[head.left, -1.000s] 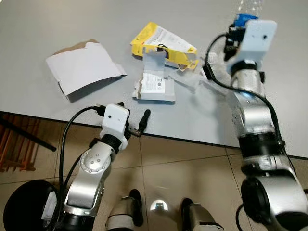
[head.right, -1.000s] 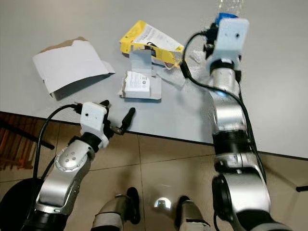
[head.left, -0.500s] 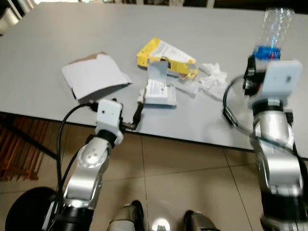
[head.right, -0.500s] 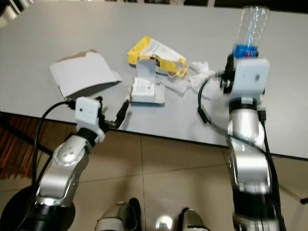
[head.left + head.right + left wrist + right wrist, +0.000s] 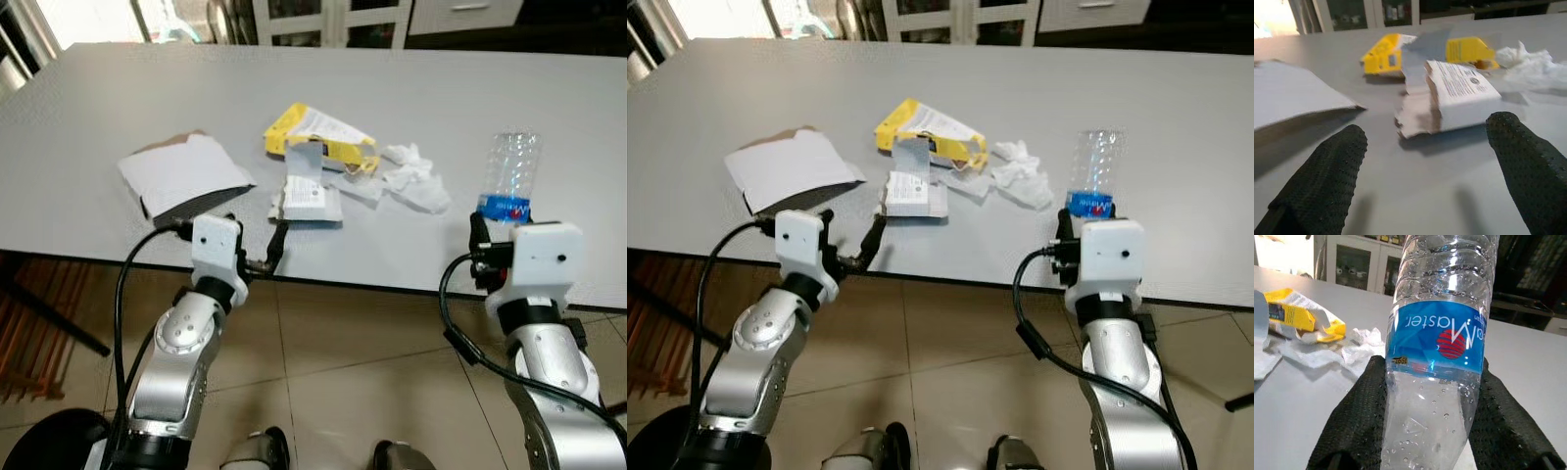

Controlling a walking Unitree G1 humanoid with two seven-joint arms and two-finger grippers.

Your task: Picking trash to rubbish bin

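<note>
At the table (image 5: 118, 108) edge, right gripper (image 5: 1425, 396) clamps bottle (image 5: 1442, 333).

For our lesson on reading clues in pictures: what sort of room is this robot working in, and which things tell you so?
Probably a dining or meeting room: a long grey table on a tiled floor, with glass-fronted cabinets behind. Litter lies on the table, and the right gripper holds a plastic bottle.

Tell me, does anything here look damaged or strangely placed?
Yes. The right gripper holds the plastic bottle with its label upside down. On the table, the white box and yellow box are torn open, beside crumpled tissue.
</note>
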